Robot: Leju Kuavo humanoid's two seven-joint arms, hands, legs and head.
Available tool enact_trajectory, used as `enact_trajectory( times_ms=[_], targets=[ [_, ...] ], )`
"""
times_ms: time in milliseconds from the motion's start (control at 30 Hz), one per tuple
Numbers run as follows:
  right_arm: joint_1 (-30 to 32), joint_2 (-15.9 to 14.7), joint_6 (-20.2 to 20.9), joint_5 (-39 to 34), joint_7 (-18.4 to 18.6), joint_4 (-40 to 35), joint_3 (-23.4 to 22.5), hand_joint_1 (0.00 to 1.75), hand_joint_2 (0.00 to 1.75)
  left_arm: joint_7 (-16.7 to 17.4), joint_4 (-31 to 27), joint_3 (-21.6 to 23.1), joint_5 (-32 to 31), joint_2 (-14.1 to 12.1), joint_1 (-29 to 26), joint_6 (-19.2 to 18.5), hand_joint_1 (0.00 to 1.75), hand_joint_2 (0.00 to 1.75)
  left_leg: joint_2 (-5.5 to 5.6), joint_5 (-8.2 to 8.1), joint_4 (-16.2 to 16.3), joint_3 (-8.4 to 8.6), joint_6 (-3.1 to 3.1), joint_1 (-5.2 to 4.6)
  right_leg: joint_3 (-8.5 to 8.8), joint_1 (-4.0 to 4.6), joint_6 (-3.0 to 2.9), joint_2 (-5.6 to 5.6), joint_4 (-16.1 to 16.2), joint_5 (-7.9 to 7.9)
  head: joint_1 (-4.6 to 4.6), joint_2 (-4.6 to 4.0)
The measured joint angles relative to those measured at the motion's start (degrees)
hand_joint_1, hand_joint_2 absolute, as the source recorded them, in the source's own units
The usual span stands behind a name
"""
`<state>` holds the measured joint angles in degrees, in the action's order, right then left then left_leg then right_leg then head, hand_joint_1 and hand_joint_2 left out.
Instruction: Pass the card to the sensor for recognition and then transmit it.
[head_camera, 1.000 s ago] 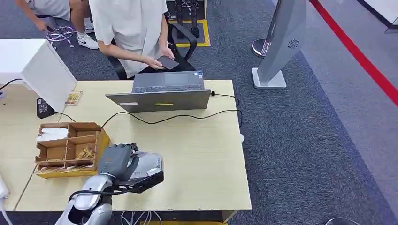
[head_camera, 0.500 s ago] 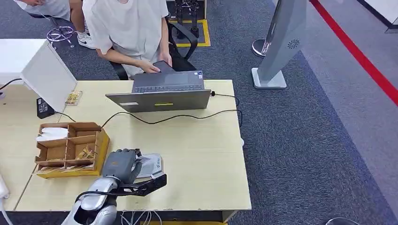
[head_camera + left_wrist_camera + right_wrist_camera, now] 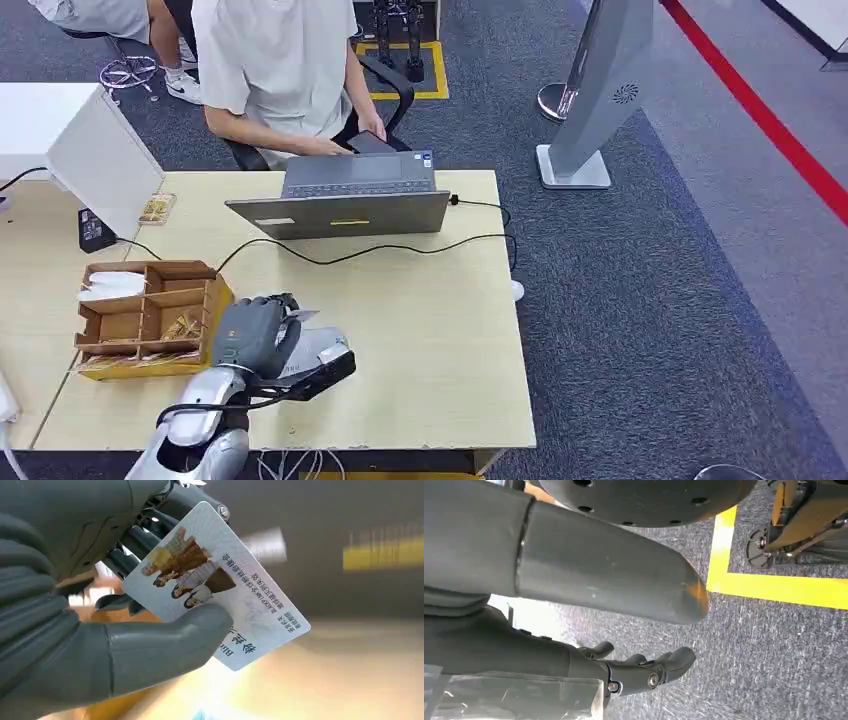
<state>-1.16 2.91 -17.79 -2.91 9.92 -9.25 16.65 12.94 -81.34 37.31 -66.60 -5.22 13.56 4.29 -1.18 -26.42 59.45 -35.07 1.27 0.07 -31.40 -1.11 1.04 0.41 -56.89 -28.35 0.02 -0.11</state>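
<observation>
The card (image 3: 215, 587) was pinched between the left hand's (image 3: 252, 335) thumb and fingers over the front of the table (image 3: 430, 340), just beside the wooden box (image 3: 150, 330), probably with most of it sticking out so a sensor could read it. It was white, with cartoon figures and printed text; the right hand (image 3: 644, 672) hung near the floor holding nothing, fingers loosely curled

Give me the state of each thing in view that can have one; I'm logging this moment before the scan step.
Card: pinched between the left hand's thumb and fingers, printed face showing.
Left hand: holds the card over the table near the wooden organizer.
Right hand: holds nothing, fingers apart, hanging over the carpet.
Laptop: lid open, cable plugged in at its side.
Wooden organizer: uncovered, small items in its compartments.
</observation>
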Motion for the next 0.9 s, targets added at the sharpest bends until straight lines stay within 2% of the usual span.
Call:
enact_trajectory(
  times_ms=[100, 267, 333, 367, 467, 533, 600, 767, 900],
  targets=[
    [0.21, 0.00, -0.13, 0.00, -0.48, 0.02, -0.04, 0.00, 0.00, -0.65, -5.24, -1.05, -0.85, -0.79, 0.84, 4.08, 1.75, 1.75, 0.01, 0.00, 0.00, 0.00, 0.00, 0.00, 0.01, 0.00, 0.00, -0.02, 0.00, 0.00, 0.00, 0.00],
    [0.28, 0.07, -0.22, 0.00, -0.55, 0.04, -0.09, 0.00, 0.00, -0.83, -9.76, -1.86, -1.00, -1.51, 1.16, 4.58, 1.75, 1.75, 0.01, 0.00, -0.01, 0.00, 0.00, 0.00, 0.01, 0.01, 0.00, -0.04, 0.00, 0.00, -0.02, 0.00],
    [0.28, 0.09, -0.24, 0.02, -0.55, 0.04, -0.09, 0.00, 0.00, -1.36, -10.51, -2.12, -1.53, -1.64, 1.15, 6.34, 1.75, 1.75, 0.02, 0.00, -0.01, 0.00, 0.00, 0.01, 0.02, 0.01, 0.00, -0.04, -0.01, 0.00, 0.00, 0.00],
    [0.29, 0.11, -0.28, 0.04, -0.57, 0.04, -0.09, 0.00, 0.00, -1.88, -10.92, -2.21, -2.05, -1.77, 1.15, 8.48, 1.75, 1.75, 0.01, 0.00, -0.01, 0.00, 0.00, 0.01, 0.02, 0.01, 0.00, -0.03, -0.01, 0.00, -0.02, 0.00],
    [0.36, 0.11, -0.48, 0.59, -0.66, 0.07, -0.09, 0.00, 0.00, -3.71, -14.83, -3.23, -4.26, -2.53, 1.47, 18.47, 1.75, 1.75, 0.02, 0.00, -0.01, 0.00, 0.00, 0.01, 0.01, 0.00, 0.00, -0.03, -0.01, 0.00, 0.00, 0.00],
    [0.37, 0.11, -0.48, 1.42, -0.70, 0.07, -0.02, 0.00, 0.00, -4.22, -17.55, -4.59, -5.09, -3.30, 2.82, 21.42, 1.75, 1.75, 0.08, 0.03, 0.00, 0.00, 0.02, 0.01, 0.01, 0.01, 0.00, -0.09, -0.01, -0.01, 0.00, 0.00],
    [0.34, 0.11, -0.17, 2.25, -0.81, 0.07, 0.13, 0.00, 0.00, -4.26, -18.94, -6.84, -5.72, -4.04, 5.23, 21.48, 1.75, 1.75, 0.10, 0.05, 0.00, 0.01, 0.00, 0.01, 0.01, 0.01, 0.00, -0.12, -0.01, 0.00, 0.00, 0.00],
    [0.26, 0.11, 0.59, 3.11, -0.81, 0.07, 0.53, 0.00, 0.00, -4.02, -18.07, -11.27, -6.67, -5.24, 13.02, 17.19, 1.75, 1.75, 0.11, 0.16, -0.01, 0.01, 0.02, 0.02, 0.02, 0.02, -0.04, -0.14, -0.05, 0.05, -0.02, 0.00],
    [0.01, 0.09, 1.66, 4.00, -0.81, 0.07, 1.03, 0.00, 0.00, -2.03, -11.68, -12.90, -12.35, -5.90, 20.15, 14.20, 1.75, 1.75, 0.14, 0.23, -0.01, 0.00, 0.08, 0.02, 0.05, 0.01, -0.01, -0.21, -0.05, 0.09, -0.02, 0.00]
  ],
)
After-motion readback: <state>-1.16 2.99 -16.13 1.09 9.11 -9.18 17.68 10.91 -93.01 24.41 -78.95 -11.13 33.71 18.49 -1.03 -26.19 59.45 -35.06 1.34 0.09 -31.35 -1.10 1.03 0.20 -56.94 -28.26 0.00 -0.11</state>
